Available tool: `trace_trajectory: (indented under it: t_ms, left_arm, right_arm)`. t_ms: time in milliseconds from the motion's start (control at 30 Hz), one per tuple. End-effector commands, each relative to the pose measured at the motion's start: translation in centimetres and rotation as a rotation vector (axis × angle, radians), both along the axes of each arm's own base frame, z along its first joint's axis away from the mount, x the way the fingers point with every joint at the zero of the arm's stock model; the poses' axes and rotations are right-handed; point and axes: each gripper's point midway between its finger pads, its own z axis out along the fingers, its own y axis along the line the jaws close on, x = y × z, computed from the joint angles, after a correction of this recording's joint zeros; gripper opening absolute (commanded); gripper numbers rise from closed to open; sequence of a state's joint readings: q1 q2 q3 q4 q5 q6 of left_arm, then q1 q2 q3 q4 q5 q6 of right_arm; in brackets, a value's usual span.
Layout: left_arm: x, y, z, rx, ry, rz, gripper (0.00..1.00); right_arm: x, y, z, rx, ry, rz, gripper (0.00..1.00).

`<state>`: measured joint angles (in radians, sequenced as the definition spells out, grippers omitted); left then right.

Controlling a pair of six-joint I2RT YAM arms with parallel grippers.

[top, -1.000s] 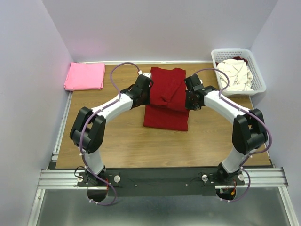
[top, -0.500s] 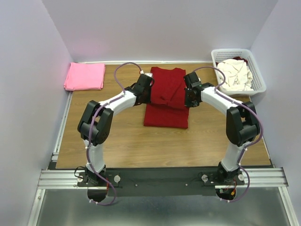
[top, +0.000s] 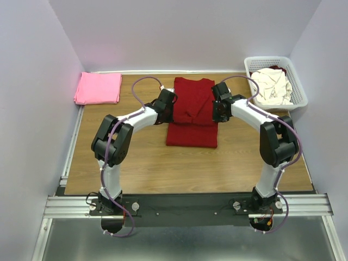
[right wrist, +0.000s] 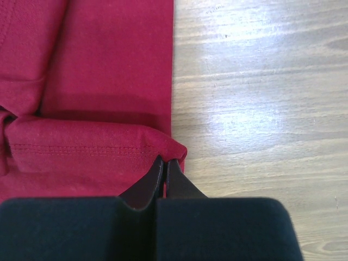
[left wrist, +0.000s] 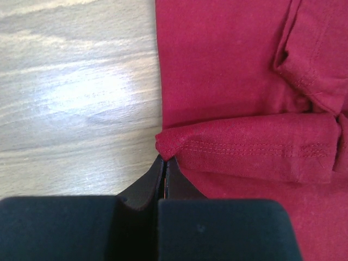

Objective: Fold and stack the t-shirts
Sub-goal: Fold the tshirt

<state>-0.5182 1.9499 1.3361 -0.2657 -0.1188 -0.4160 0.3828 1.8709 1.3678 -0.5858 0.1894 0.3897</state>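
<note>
My left gripper (left wrist: 165, 161) and right gripper (right wrist: 165, 161) are each pinched tight on a corner of the dark red t-shirt (top: 191, 136), one at either end of its stitched hem. I judge this is to keep the doubled edge level for a square fold. The shirt lies mid-table (top: 136, 163) between my arms, its long axis running from my bases toward the far wall, with the held hem crosswise. The pink t-shirt (top: 98, 88) sits folded far left; cream t-shirts (top: 272, 86) fill the basket (top: 274, 58).
</note>
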Motion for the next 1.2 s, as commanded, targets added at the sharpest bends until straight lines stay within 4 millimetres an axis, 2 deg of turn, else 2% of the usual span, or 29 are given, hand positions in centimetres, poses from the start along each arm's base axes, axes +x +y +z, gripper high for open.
trace_trajectory:
  t_ms: [0, 233, 333, 633, 767, 800, 900, 933, 1000, 1133, 1167]
  left_arm:
    - [0.5, 1.0, -0.1, 0.007, -0.018, 0.048, 0.00]
    - [0.2, 1.6, -0.5, 0.014, -0.008, 0.080, 0.01]
    - [0.1, 1.6, 0.0, -0.002, -0.022, 0.088, 0.10]
    - [0.0, 2.0, 0.3, -0.005, -0.035, 0.113, 0.08]
    - [-0.2, 2.0, 0.4, -0.003, -0.027, 0.118, 0.33]
    - [-0.2, 2.1, 0.9, -0.009, -0.034, 0.123, 0.44]
    - [-0.2, 2.0, 1.9, -0.027, -0.052, 0.128, 0.54]
    - [-0.3, 2.1, 2.6, -0.032, -0.063, 0.132, 0.60]
    - [-0.5, 2.0, 3.4, -0.049, -0.073, 0.132, 0.61]
    - [-2.1, 0.4, 5.8, -0.094, -0.106, 0.089, 0.60]
    - [-3.0, -0.8, 6.1, -0.109, -0.099, 0.042, 0.58]
  right_arm:
    - [1.1, -0.3, 0.3, -0.013, -0.025, 0.004, 0.01]
    - [1.1, -0.2, -0.9, -0.016, -0.006, 0.012, 0.01]
    - [1.3, -0.2, -0.9, -0.017, -0.015, 0.014, 0.01]
    - [1.9, 0.1, -0.7, -0.013, -0.032, 0.027, 0.02]
    - [1.7, 0.0, -1.0, -0.019, -0.027, 0.041, 0.14]
    - [1.7, 0.0, -0.6, -0.019, -0.035, 0.040, 0.20]
    - [1.6, 0.0, 0.4, -0.009, -0.055, 0.048, 0.26]
    - [1.6, 0.2, 1.4, 0.003, -0.075, 0.050, 0.29]
    - [1.4, 0.6, 2.2, 0.023, -0.088, 0.058, 0.34]
    - [0.7, 1.7, 4.1, 0.049, -0.128, 0.067, 0.34]
    - [0.4, 2.1, 4.9, 0.053, -0.150, 0.073, 0.34]
